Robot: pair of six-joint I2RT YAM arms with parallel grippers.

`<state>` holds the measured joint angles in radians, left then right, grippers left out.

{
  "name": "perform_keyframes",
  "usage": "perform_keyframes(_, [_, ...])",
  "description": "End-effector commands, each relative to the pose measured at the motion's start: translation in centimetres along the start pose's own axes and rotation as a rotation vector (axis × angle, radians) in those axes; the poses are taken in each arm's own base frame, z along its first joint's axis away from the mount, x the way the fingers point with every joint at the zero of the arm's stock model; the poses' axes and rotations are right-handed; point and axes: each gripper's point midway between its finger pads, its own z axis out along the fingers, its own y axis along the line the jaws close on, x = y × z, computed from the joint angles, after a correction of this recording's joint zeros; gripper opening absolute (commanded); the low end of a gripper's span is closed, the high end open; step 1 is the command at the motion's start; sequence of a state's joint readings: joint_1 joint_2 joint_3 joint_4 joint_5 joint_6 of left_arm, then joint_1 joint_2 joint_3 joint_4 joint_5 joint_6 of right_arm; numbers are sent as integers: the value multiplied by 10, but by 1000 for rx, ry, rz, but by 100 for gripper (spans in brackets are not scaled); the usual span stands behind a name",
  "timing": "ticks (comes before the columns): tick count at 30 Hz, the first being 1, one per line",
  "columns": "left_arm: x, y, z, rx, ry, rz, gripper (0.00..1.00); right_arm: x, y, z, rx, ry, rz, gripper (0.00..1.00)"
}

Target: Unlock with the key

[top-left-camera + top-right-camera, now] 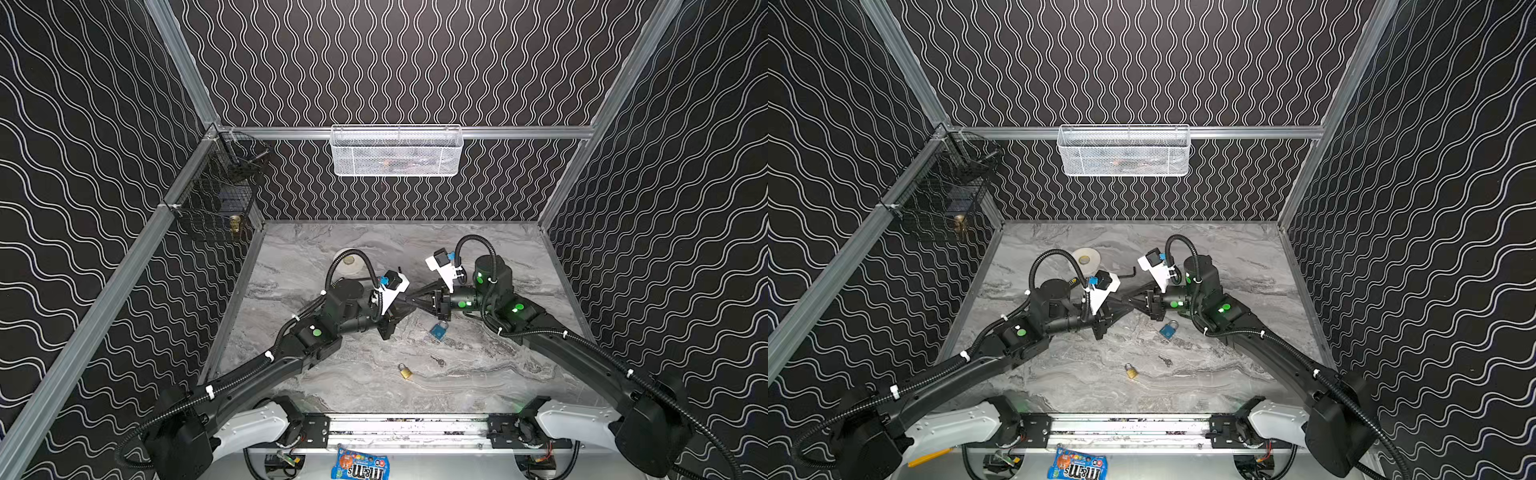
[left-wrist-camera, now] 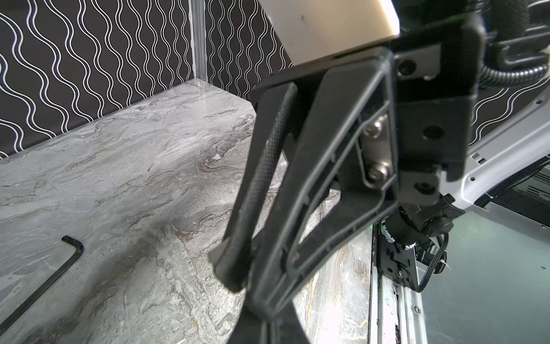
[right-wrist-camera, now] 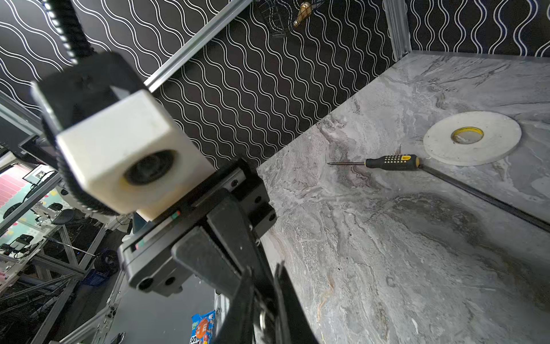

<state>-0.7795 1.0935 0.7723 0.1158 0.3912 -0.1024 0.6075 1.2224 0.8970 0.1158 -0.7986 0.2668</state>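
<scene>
Left jaws and right jaws meet tip to tip over the middle of the desk (image 1: 498,374), off the surface. Left jaws are fully closed. Right jaws stand almost together, tips right at the left tips. I can't tell whether either pair pinches anything, because the contact spot is hidden in both top views. The right wrist view shows a small metal glint near the right tips, too small to call.

The key (image 1: 438,360) lies loose on the desk at 5 o'clock from the meeting point, clear of both jaws. The blue lock (image 1: 438,330) is at 12 o'clock from the key, near it but not touching. The brass lock (image 1: 406,371) is at 8 o'clock from the key, apart. Shackle state isn't readable on either.

My read: early stage, looks like a handover or regrasp. Nothing is in a keyway yet. If the desk key is the one, pickup is pending.

Next move needs:
- A low pinch on the key's bow, since it's thin and flat on a hard top, with the blade left free.
- The other jaws pinning the lock body, keyway facing the blade.
- A straight insert, then a twist.
</scene>
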Motion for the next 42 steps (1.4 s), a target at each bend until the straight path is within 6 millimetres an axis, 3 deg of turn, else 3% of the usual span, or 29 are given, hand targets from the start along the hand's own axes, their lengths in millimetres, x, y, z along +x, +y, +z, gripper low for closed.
perform_keyframes(1, [-17, -3, -2, 13, -55, 36, 0, -1, -10, -2, 50, -12, -12, 10])
perform_keyframes(13, [-19, -2, -1, 7, -59, 27, 0, -5, -4, -4, 27, -36, -2, 0])
perform_keyframes(14, [-19, -1, -2, 0, -59, 26, 8, -6, -3, -5, 23, -44, 4, 0])
perform_keyframes(17, [-15, 4, -5, -31, -45, 5, 43, -13, -11, -12, 47, -85, 56, 0])
perform_keyframes(19, [-11, 5, -8, -43, -36, -24, 55, -18, -22, -19, 78, -129, 123, 0])
perform_keyframes(22, [-8, 6, -15, -66, -55, -90, 64, -23, -20, -22, 34, -160, 164, 0])
perform_keyframes(25, [-17, 20, -30, -167, -115, -212, 66, -30, -24, -26, 71, -203, 206, 0])
perform_keyframes(32, [-68, 37, -58, -170, -498, -633, 66, -43, -38, -36, 142, -360, 304, 0])
perform_keyframes(36, [-80, 40, -56, -144, -581, -806, 59, -48, -33, -37, 124, -436, 321, 0])
perform_keyframes(42, [-87, 27, -40, -114, -604, -862, 53, -58, -23, -39, 119, -550, 368, 0])
